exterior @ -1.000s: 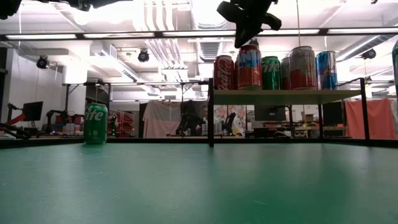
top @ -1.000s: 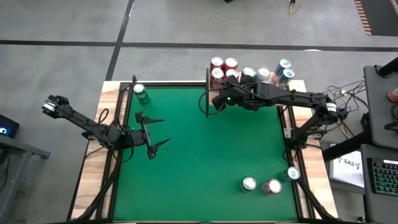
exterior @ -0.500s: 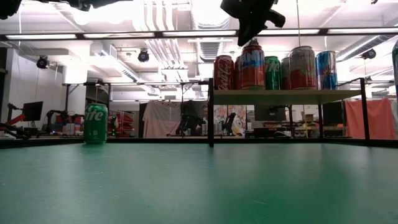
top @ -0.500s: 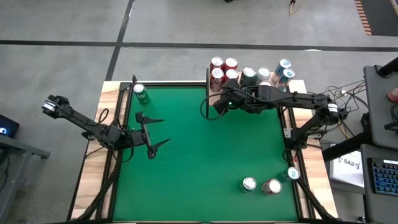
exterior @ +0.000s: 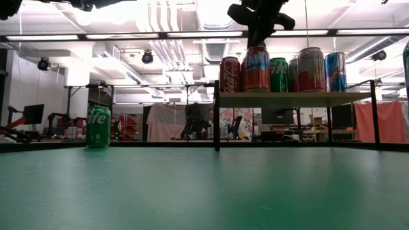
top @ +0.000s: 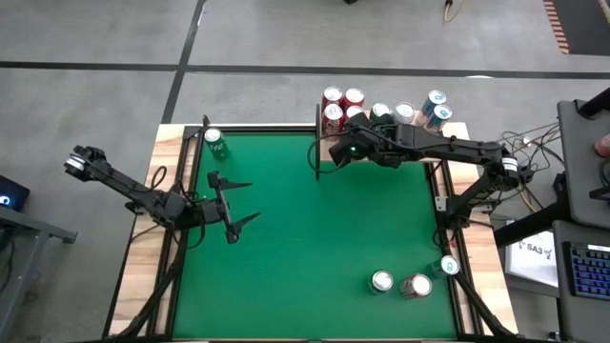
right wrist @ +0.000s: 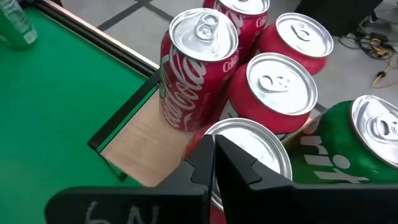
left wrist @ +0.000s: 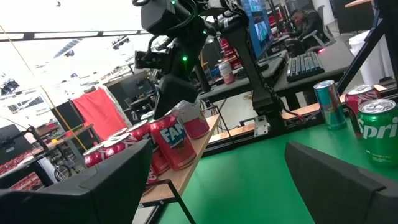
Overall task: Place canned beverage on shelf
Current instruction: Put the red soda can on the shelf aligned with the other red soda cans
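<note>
1. We see the left hand spread and empty over the green worktop, well apart from the shelf.
2. We see the right hand pressed together, directly above the Fanta can, which stands upright on the shelf; we judge lifting straight up clears it.

Right tool closed, arm outstretched; left tool spread.
</note>
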### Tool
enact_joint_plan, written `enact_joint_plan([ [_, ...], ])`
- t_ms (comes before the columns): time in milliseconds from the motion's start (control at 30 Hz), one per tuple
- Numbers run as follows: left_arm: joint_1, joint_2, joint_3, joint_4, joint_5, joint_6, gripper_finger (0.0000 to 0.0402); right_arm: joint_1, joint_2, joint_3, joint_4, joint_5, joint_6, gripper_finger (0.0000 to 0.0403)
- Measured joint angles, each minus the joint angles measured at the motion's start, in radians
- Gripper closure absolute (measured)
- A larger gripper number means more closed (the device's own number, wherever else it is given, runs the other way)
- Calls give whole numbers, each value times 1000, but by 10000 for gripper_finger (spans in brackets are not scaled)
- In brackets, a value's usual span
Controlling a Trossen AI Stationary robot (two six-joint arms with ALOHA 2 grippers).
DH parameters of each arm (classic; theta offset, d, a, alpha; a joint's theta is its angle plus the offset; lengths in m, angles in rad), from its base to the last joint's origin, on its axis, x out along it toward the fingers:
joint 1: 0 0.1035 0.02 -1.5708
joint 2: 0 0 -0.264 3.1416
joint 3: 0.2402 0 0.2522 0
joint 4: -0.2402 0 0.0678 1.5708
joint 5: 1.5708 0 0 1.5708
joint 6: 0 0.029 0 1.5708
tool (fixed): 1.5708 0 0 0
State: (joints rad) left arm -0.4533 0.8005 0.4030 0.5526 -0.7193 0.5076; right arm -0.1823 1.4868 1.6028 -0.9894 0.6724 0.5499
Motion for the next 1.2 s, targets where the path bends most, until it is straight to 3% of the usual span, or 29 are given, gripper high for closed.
enact_joint_plan([
  [467,0,0,0,0,0,0,50,12,0,3,4,-7,-1,394],
  [667,0,0,0,0,0,0,50,40,-6,63,-9,-6,-19,394],
  [933,0,0,0,0,0,0,50,61,-6,141,-182,-217,88,394],
  [1067,0,0,0,0,0,0,50,60,-6,129,-321,-224,178,394],
  [1200,0,0,0,0,0,0,50,60,-4,94,-332,-219,199,394],
])
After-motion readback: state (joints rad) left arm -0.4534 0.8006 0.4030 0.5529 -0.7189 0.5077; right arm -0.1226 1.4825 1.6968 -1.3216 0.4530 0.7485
